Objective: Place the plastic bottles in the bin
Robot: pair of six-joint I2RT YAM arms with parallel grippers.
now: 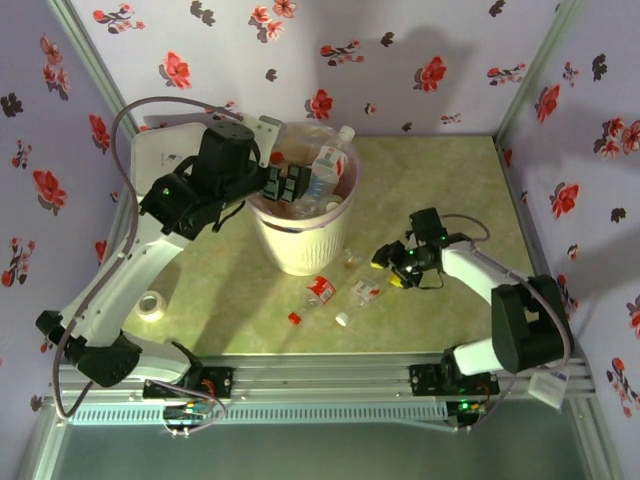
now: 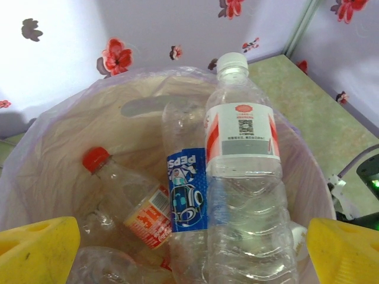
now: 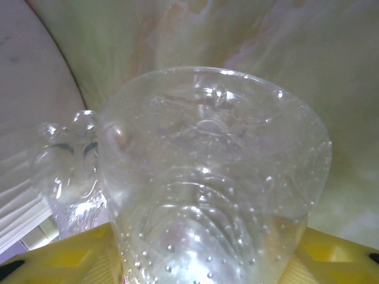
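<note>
The cream-white bin (image 1: 300,250) with its translucent liner stands at mid table and holds several plastic bottles. My left gripper (image 1: 285,185) hovers over its left rim, open, with the yellow fingertips (image 2: 35,248) far apart. Below it in the bin, a tall clear bottle with a white cap (image 2: 243,177) leans beside a blue-label bottle (image 2: 186,189) and a red-cap bottle (image 2: 133,201). My right gripper (image 1: 389,270) is low over the table right of the bin. It is closing on a clear bottle (image 3: 213,177) between its yellow fingers (image 3: 71,257).
Small crushed bottles (image 1: 320,290) (image 1: 365,290), a red cap (image 1: 294,318) and a white cap (image 1: 342,319) lie on the table in front of the bin. Another crushed clear bottle (image 3: 65,171) lies beside the one my right gripper is closing on. A tape roll (image 1: 150,303) sits at the left.
</note>
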